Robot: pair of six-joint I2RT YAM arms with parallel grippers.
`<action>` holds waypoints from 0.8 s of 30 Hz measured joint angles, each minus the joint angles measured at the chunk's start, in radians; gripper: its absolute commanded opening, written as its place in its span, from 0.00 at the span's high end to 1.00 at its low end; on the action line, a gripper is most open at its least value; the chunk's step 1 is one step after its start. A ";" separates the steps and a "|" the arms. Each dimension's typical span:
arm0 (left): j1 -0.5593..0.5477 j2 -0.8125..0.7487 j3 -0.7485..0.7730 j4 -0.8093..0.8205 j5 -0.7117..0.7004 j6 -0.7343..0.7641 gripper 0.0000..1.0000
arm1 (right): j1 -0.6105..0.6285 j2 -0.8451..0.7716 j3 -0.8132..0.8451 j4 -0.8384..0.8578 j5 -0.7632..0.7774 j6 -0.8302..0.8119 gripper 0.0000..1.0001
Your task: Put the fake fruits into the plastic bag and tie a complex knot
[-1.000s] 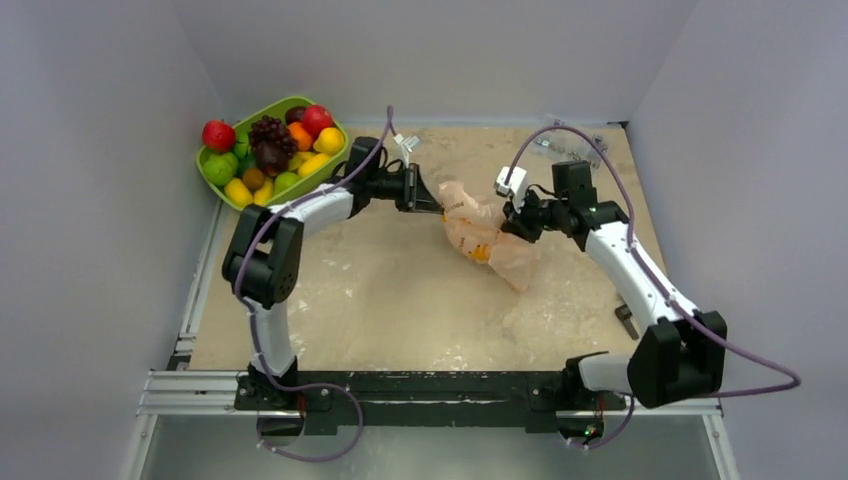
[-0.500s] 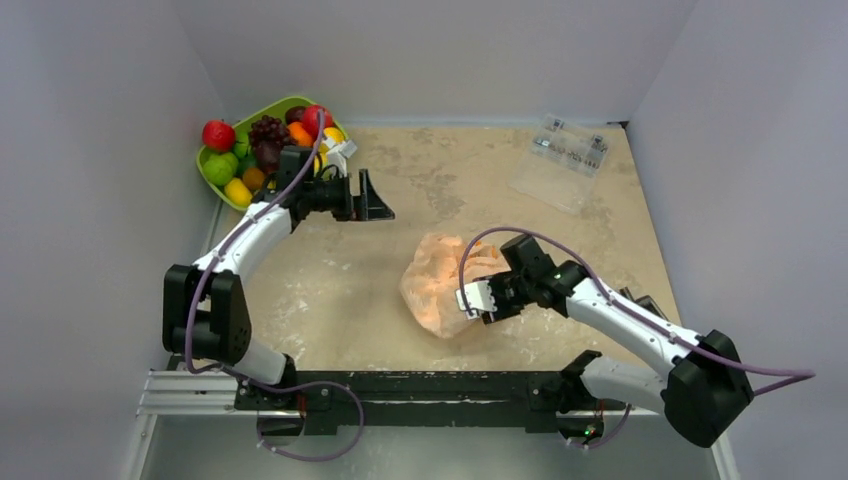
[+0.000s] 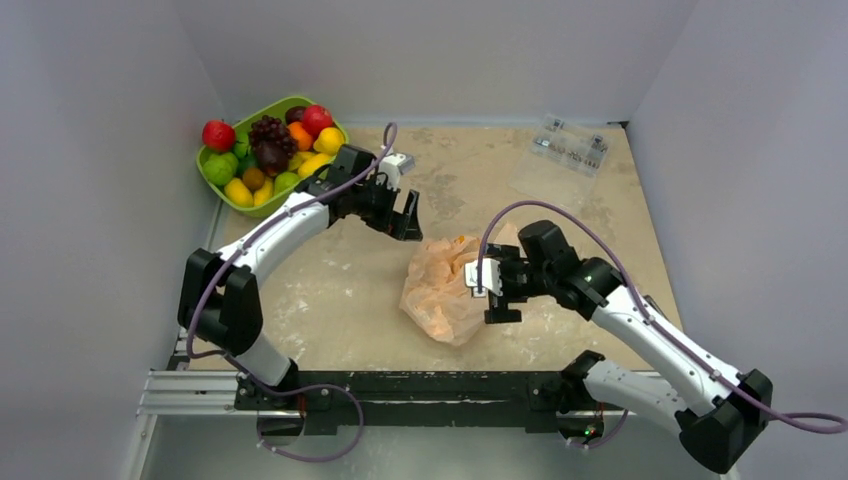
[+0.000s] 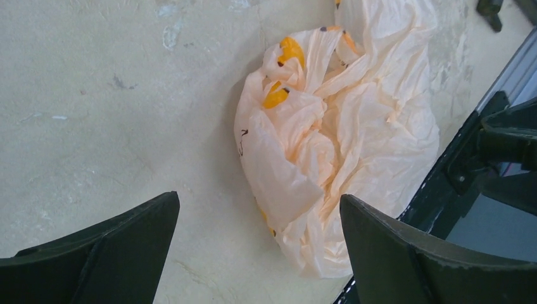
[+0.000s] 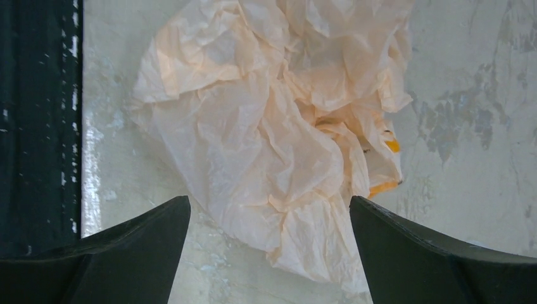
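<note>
The bag lies crumpled on the counter, close to the middle of its near edge. Its long axis runs roughly from the far side toward the near edge, and the orange-printed end points away from the arm bases. No knot is visible, and the folds hide where the mouth and handles lie. The fruits are heaped in a green tray at the far-left corner, well apart from the bag. None can be seen inside the bag. The left hand hangs with its fingers spread just beyond the bag's far end, holding nothing. The right hand is likewise spread and empty, just beside the bag's right flank, and is the nearer of the two. Its wrist view looks straight down on the creased plastic between its fingers. Clear packets sit at the far-right corner. Judgement: filling has not begun. The right hand is better placed to take the bag, and the left arm has the shorter reach to the tray.
</note>
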 measured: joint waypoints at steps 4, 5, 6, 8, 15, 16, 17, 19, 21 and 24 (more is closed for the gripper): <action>-0.068 -0.010 -0.019 -0.035 -0.086 0.037 0.00 | 0.014 0.030 0.006 0.005 -0.057 0.078 0.03; -0.084 -0.006 -0.019 -0.040 -0.101 0.042 0.03 | 0.018 0.050 0.006 0.013 -0.062 0.088 0.05; -0.102 -0.002 -0.019 -0.043 -0.114 0.045 0.07 | 0.022 0.084 0.006 0.028 -0.062 0.099 0.07; -0.124 0.016 -0.015 -0.045 -0.127 0.049 0.20 | 0.026 0.167 0.005 0.071 -0.061 0.117 0.13; -0.092 0.164 0.017 -0.110 -0.089 0.023 0.97 | 0.026 0.315 -0.067 0.183 -0.023 0.092 0.44; -0.074 0.165 0.000 -0.110 -0.072 0.014 1.00 | 0.026 0.326 -0.084 0.189 -0.008 0.082 0.50; -0.048 0.162 -0.021 -0.112 -0.051 0.005 1.00 | 0.026 0.340 -0.102 0.195 0.008 0.069 0.56; 0.020 0.153 -0.060 -0.111 -0.011 -0.012 1.00 | 0.026 0.370 -0.126 0.204 0.044 0.051 0.69; 0.092 0.143 -0.096 -0.100 0.036 -0.031 1.00 | 0.026 0.410 -0.134 0.214 0.076 0.030 0.86; 0.192 0.087 -0.192 -0.011 0.126 -0.058 1.00 | 0.026 0.465 -0.125 0.224 0.105 0.016 0.99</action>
